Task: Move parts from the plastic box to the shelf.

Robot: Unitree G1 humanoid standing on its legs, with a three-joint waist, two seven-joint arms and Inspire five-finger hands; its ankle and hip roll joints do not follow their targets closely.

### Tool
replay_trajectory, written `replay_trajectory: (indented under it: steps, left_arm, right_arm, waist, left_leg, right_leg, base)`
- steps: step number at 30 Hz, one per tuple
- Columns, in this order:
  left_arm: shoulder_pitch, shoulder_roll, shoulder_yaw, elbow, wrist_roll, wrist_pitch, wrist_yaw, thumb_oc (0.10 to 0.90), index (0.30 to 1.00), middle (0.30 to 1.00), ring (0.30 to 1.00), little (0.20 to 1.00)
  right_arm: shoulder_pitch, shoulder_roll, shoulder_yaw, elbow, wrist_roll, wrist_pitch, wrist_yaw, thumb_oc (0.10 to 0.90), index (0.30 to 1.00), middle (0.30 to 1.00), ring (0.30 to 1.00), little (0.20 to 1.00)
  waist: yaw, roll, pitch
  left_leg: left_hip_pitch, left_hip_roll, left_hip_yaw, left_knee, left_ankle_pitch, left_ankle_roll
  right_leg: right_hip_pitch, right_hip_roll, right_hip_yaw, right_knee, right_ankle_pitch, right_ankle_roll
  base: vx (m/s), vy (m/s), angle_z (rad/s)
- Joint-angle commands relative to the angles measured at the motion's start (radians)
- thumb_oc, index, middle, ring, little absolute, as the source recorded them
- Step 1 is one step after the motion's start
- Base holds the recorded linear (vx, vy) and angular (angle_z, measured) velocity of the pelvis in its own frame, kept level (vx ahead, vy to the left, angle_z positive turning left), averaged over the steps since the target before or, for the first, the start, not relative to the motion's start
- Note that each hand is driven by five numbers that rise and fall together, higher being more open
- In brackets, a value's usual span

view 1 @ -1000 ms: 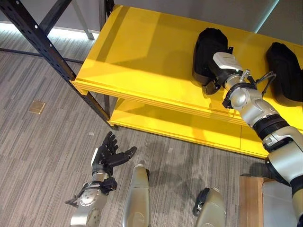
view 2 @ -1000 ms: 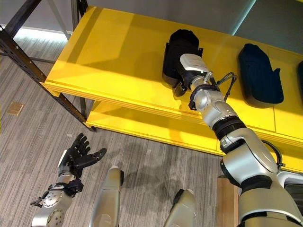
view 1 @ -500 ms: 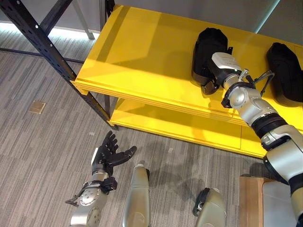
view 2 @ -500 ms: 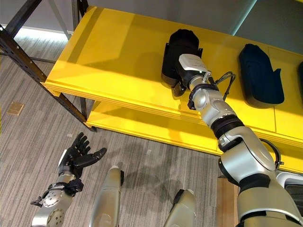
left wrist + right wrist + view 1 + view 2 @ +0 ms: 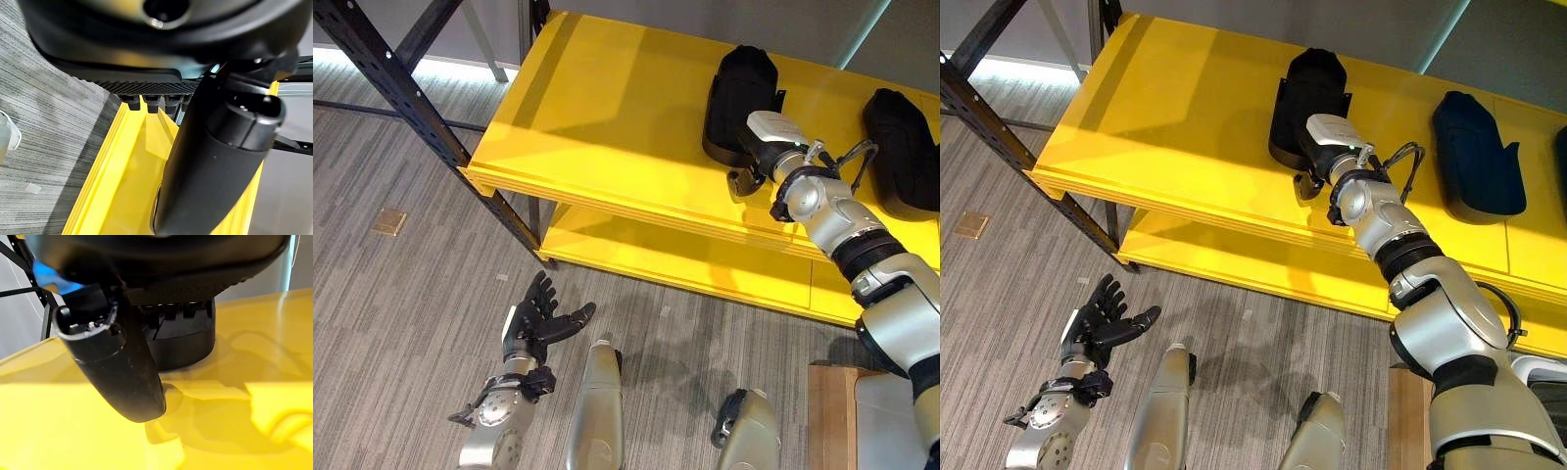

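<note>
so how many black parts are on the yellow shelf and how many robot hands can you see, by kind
black parts on the top yellow shelf: 3, one at the right hand, two further right
robot hands: 2, the left hand is over the floor
total: 5

Grey striped carpet floor (image 5: 401,304), grey wall (image 5: 705,20) behind, black perforated steel upright (image 5: 411,98) standing at left.
</note>
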Motion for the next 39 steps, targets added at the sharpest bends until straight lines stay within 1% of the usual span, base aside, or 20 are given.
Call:
replay_trajectory:
  steps: [1,4,14,22,26,28,34,39]
  left_arm:
    - [-0.054,0.059,0.026,-0.075,0.004,-0.105,0.0,0.9,1.0,1.0,1.0,1.0]
    - [-0.056,0.057,0.027,-0.068,0.002,-0.104,0.001,0.9,1.0,1.0,1.0,1.0]
    - [-0.063,0.065,0.026,-0.064,0.006,-0.101,-0.003,0.9,1.0,1.0,1.0,1.0]
    - [-0.068,0.067,0.027,-0.059,0.01,-0.098,-0.005,0.9,1.0,1.0,1.0,1.0]
    - [-0.068,0.064,0.032,-0.058,0.011,-0.098,-0.009,0.9,1.0,1.0,1.0,1.0]
    - [-0.07,0.063,0.033,-0.058,0.012,-0.098,-0.007,0.9,1.0,1.0,1.0,1.0]
    - [-0.075,0.059,0.038,-0.054,0.019,-0.097,-0.009,0.9,1.0,1.0,1.0,1.0]
    - [-0.081,0.056,0.04,-0.047,0.019,-0.096,-0.011,0.9,1.0,1.0,1.0,1.0]
  right_arm:
    - [-0.112,-0.038,-0.007,-0.034,0.026,-0.011,-0.014,0.9,1.0,1.0,1.0,1.0]
    - [-0.126,-0.054,0.008,-0.075,0.033,-0.016,-0.006,0.9,1.0,1.0,1.0,1.0]
    - [-0.155,-0.091,0.034,-0.105,0.038,-0.019,0.017,0.9,1.0,1.0,1.0,1.0]
    - [-0.156,-0.109,0.056,-0.123,0.032,-0.023,0.04,0.9,1.0,1.0,1.0,1.0]
    - [-0.151,-0.14,0.057,-0.153,0.056,-0.029,0.06,0.9,1.0,1.0,1.0,1.0]
    - [-0.142,-0.142,0.055,-0.153,0.065,-0.03,0.067,0.9,1.0,1.0,1.0,1.0]
    - [-0.129,-0.179,0.083,-0.22,0.084,-0.04,0.109,0.9,1.0,1.0,1.0,1.0]
    - [-0.122,-0.19,0.084,-0.24,0.1,-0.046,0.124,0.9,1.0,1.0,1.0,1.0]
  waist:
    - [0.013,0.001,-0.025]
    - [0.01,-0.004,-0.027]
    - [0.001,-0.011,-0.029]
    - [-0.004,-0.011,-0.027]
    - [-0.009,-0.015,-0.027]
    - [-0.009,-0.016,-0.027]
    - [-0.017,-0.025,-0.025]
    - [-0.019,-0.029,-0.028]
  left_leg:
    - [0.106,0.078,-0.055,-0.01,-0.098,0.006]
    - [0.108,0.081,-0.055,-0.014,-0.096,0.004]
    - [0.117,0.088,-0.052,-0.017,-0.095,0.0]
    - [0.121,0.091,-0.05,-0.015,-0.096,-0.003]
    - [0.124,0.094,-0.049,-0.021,-0.091,-0.004]
    - [0.124,0.095,-0.049,-0.022,-0.09,-0.004]
    - [0.129,0.101,-0.049,-0.033,-0.083,-0.007]
    - [0.127,0.104,-0.05,-0.034,-0.082,-0.009]
  right_leg:
    - [-0.018,0.012,0.033,-0.025,0.054,-0.023]
    - [-0.017,0.014,0.034,-0.027,0.055,-0.023]
    - [-0.013,0.016,0.036,-0.027,0.053,-0.022]
    - [-0.014,0.017,0.041,-0.026,0.053,-0.021]
    - [-0.01,0.018,0.039,-0.031,0.056,-0.021]
    - [-0.01,0.019,0.038,-0.031,0.057,-0.021]
    - [-0.006,0.022,0.037,-0.038,0.059,-0.019]
    - [-0.007,0.022,0.033,-0.038,0.058,-0.019]
  base:
    - [0.0,0.0,0.0]
    - [0.0,0.0,0.0]
    - [0.0,0.0,0.0]
    - [0.0,0.0,0.0]
    - [0.0,0.0,0.0]
    - [0.0,0.0,0.0]
    - [0.0,-0.006,-0.02]
    - [0.0,0.0,0.0]
